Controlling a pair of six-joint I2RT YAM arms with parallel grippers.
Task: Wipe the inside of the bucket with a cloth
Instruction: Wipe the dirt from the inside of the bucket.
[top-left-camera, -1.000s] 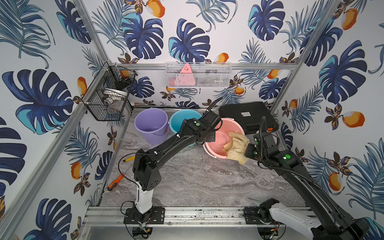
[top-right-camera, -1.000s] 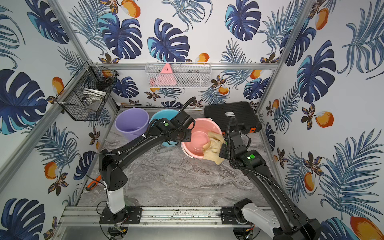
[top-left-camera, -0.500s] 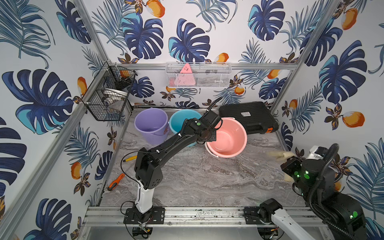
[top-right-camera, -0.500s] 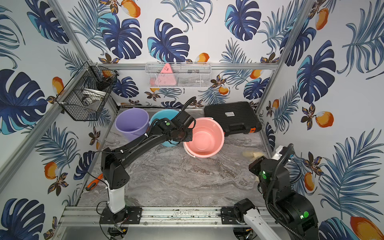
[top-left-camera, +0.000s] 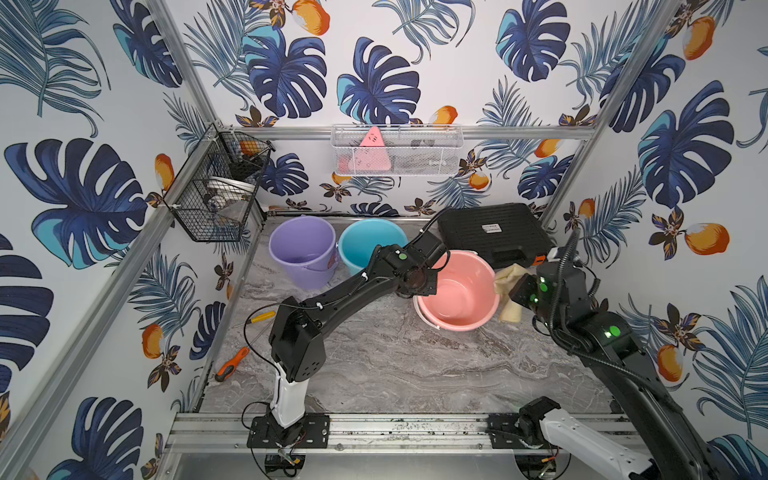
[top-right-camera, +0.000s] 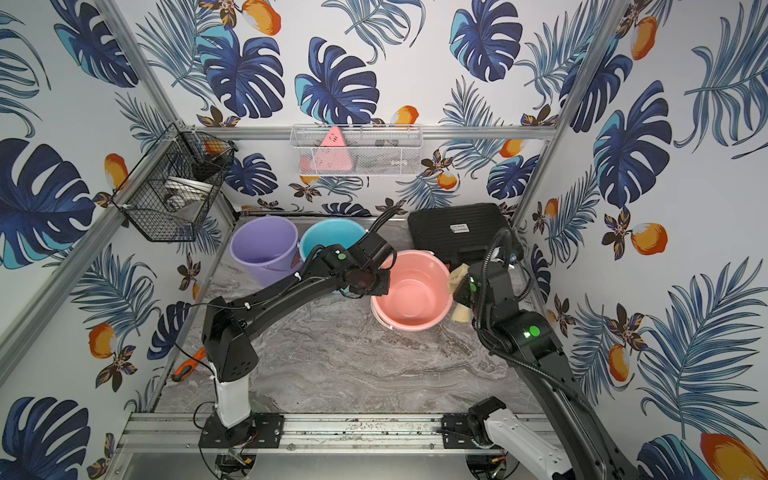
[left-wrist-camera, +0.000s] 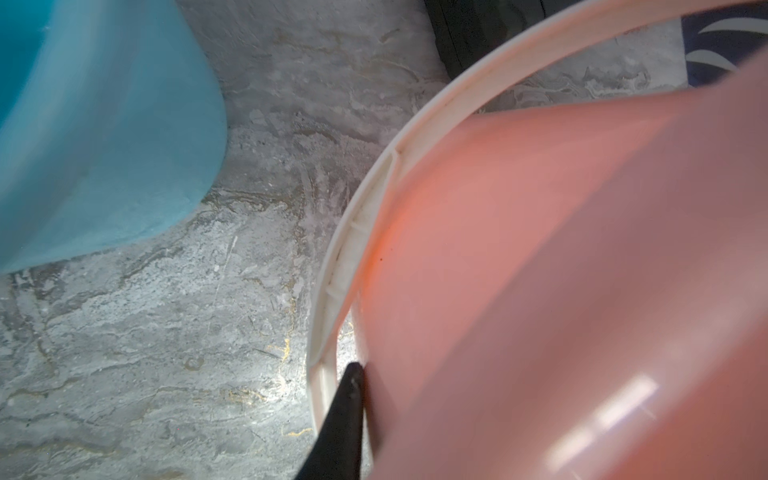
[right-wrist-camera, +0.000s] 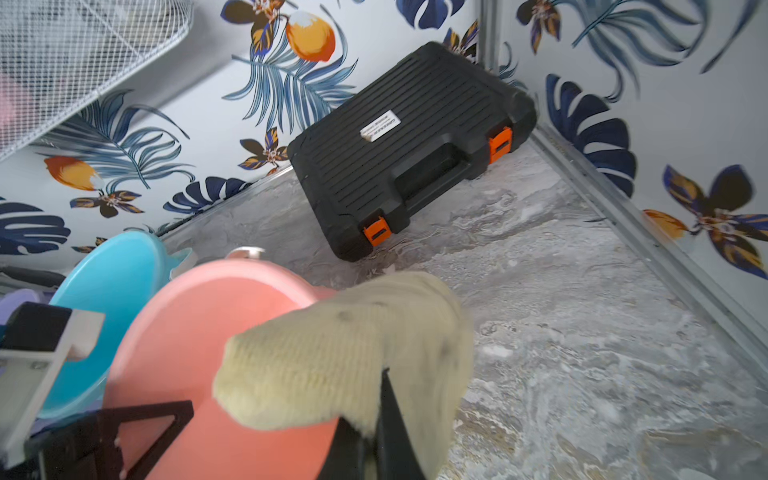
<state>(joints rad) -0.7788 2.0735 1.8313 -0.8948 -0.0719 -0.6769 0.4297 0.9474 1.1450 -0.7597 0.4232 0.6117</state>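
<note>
My right gripper (right-wrist-camera: 374, 428) is pinched tight on the cloth (right-wrist-camera: 345, 353), which bunches over it just outside the rim of the pink bucket (top-left-camera: 465, 299); only that rim lies between cloth and the bucket's inside. Across the mouth, my left gripper (top-left-camera: 424, 287) is clamped narrow on the opposite rim. Beyond the left jaws stand a blue bucket (top-left-camera: 372, 239), then a purple bucket (top-left-camera: 301, 245); past the cloth a black case (top-left-camera: 494, 230) lies in the corner
</note>
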